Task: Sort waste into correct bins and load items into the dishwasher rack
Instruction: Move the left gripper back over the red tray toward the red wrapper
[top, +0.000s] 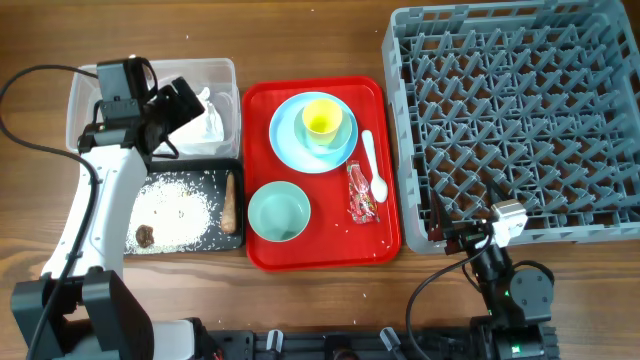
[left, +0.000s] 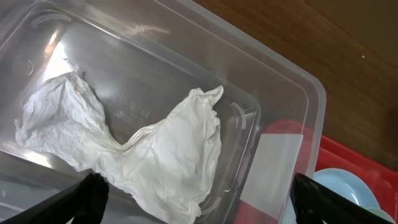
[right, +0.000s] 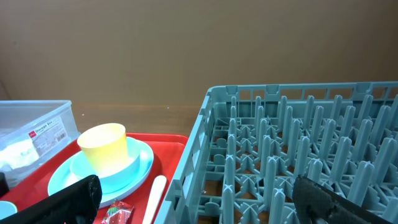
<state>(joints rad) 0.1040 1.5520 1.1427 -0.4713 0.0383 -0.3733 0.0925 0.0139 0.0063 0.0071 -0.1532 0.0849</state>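
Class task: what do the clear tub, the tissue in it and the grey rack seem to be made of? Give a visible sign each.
Clear tub: probably glossy transparent plastic; see-through walls, bright glints.
Tissue: thin matte white paper, judging by soft crumpled creases.
Grey rack: apparently moulded matte plastic; uniform pegs and lattice.

Table (top: 300, 310) is holding two bins (top: 228, 80), two bowls, and one each of rack (top: 520, 110), tray (top: 330, 245), plate (top: 285, 140), cup, spoon (top: 374, 165), tissue (left: 155, 155), wrapper (top: 361, 192).
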